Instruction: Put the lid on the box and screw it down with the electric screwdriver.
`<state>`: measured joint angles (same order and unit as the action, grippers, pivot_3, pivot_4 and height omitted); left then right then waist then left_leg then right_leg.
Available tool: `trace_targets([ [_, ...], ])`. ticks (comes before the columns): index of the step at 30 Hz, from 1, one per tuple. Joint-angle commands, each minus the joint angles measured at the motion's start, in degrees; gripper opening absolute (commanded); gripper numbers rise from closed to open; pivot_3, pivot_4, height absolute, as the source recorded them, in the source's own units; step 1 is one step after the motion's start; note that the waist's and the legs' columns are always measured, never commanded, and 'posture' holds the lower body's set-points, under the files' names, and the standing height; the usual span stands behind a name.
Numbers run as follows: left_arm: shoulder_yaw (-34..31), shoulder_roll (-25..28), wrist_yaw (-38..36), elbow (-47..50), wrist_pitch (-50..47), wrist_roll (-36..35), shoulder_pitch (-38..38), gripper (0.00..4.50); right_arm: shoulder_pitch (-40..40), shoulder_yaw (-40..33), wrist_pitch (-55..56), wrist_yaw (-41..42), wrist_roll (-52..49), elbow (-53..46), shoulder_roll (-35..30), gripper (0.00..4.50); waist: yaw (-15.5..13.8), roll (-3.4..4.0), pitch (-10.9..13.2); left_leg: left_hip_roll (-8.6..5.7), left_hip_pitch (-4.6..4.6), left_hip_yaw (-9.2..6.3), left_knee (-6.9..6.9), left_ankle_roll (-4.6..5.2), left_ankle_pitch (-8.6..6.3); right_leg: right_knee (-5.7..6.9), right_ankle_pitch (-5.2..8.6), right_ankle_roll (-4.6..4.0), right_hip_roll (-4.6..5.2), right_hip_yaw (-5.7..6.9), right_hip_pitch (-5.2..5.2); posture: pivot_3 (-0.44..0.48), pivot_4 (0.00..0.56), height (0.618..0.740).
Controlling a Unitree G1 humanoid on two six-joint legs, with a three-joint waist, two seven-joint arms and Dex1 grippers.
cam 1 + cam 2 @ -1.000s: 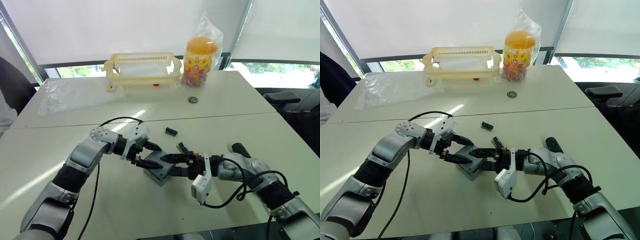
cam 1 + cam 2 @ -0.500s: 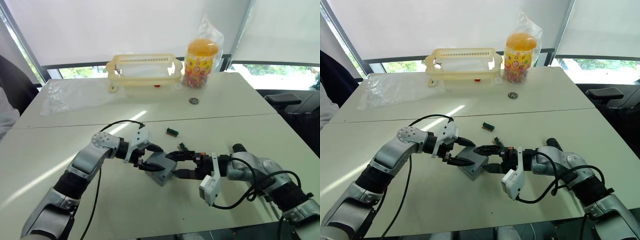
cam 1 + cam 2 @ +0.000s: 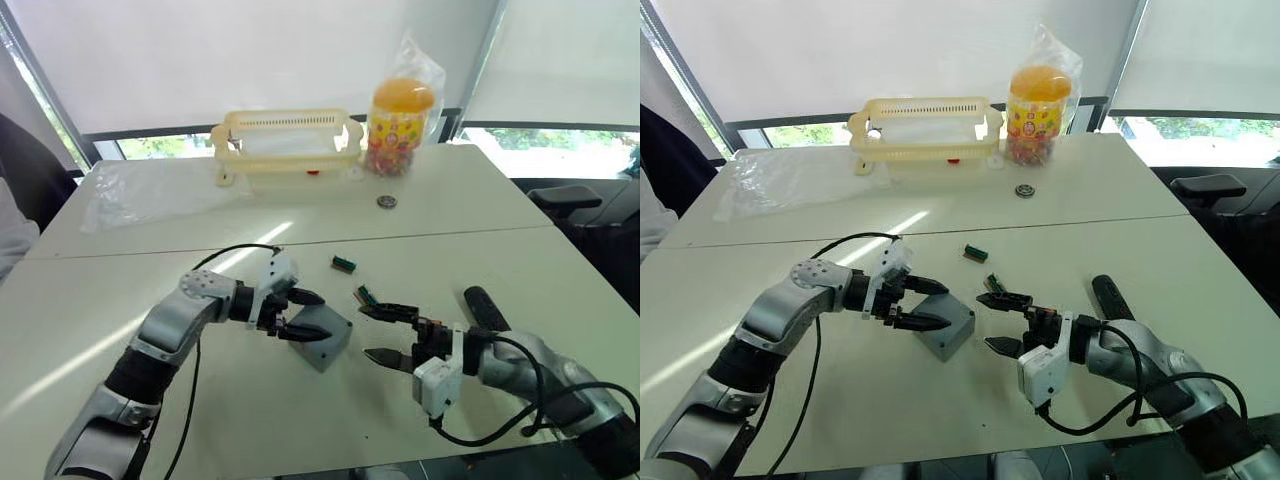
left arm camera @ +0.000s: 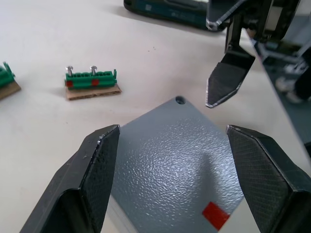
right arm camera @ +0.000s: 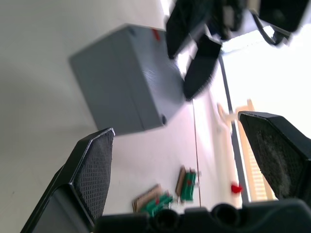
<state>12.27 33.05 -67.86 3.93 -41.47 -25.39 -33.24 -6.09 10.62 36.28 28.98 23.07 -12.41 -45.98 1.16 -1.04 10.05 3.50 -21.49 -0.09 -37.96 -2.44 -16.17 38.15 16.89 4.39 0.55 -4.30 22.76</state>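
Withdrawn from the box (image 3: 322,339), right end effector (image 3: 386,333) gapes wide; left end effector (image 3: 299,316) apparently straddles it, open.

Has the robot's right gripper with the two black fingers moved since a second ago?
Yes. The right gripper has pulled back from the small grey plastic box, which stays put on the white table, and now hangs open beside it.

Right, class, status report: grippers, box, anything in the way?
Left gripper open, straddling the box. Right gripper open, beside it, empty. Lid sits on top, unscrewed. Green pieces near, not blocking.
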Motion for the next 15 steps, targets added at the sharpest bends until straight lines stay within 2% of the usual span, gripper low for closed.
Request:
trace_targets([
  [1, -7.5, 3.2, 0.3, 4.4, -7.3, -6.9, -5.0, 3.58, 2.9, -3.2, -7.1, 1.2, -3.4, -6.8, 1.2, 4.47, 0.0, -0.07, 0.1, 0.00, -0.04, -0.04, 0.00, 0.00, 0.00, 0.02, 0.00, 0.00, -0.01, 0.03, 0.03, 0.000, 0.150, 0.740],
  [4, -10.6, 5.5, 0.9, 3.8, -9.9, -9.2, -7.4, 3.58, 5.9, -4.6, -12.2, 2.0, -5.2, -10.0, 2.3, 4.47, 0.0, -0.06, 0.1, 0.00, -0.03, -0.05, 0.01, 0.00, 0.00, -0.01, 0.02, -0.04, 0.00, 0.05, 0.02, 0.000, 0.150, 0.740],
  [6, -12.2, 7.0, 2.6, 0.9, -9.2, -7.8, -8.6, 3.58, 7.5, -6.2, -20.7, 2.9, -10.3, -13.7, 4.9, 4.47, 0.0, -0.07, 0.1, -0.01, -0.02, 0.00, 0.01, 0.00, 0.00, -0.02, 0.06, -0.05, 0.02, 0.03, 0.01, 0.000, 0.150, 0.740],
  [11, -14.1, 11.1, 6.0, -6.1, -3.1, -2.4, -4.6, 3.58, 7.8, -8.0, -50.3, 2.4, -26.0, -26.4, 14.3, 4.47, 0.1, -0.04, 0.1, 0.02, 0.01, -0.01, 0.07, 0.00, 0.00, 0.01, 0.05, -0.07, -0.01, 0.03, 0.06, 0.000, 0.150, 0.740],
  [13, -13.7, 12.5, 5.5, -3.9, -2.4, -2.1, -1.5, 3.58, 6.9, -10.8, -64.6, 1.9, -35.8, -31.7, 16.2, 4.47, -0.1, -0.04, 0.2, 0.04, -0.01, -0.02, 0.15, -0.01, 0.00, 0.01, 0.05, -0.06, -0.01, 0.05, 0.11, 0.000, 0.150, 0.740],
  [15, -13.2, 12.3, 5.6, -1.0, -2.1, -2.5, 1.2, 3.58, 6.7, -15.2, -73.8, 2.2, -44.0, -34.3, 16.4, 4.47, -0.5, -0.08, 0.2, 0.07, -0.09, 0.02, 0.19, -0.02, 0.00, -0.01, 0.05, -0.06, 0.02, 0.05, 0.17, 0.000, 0.150, 0.740],
])
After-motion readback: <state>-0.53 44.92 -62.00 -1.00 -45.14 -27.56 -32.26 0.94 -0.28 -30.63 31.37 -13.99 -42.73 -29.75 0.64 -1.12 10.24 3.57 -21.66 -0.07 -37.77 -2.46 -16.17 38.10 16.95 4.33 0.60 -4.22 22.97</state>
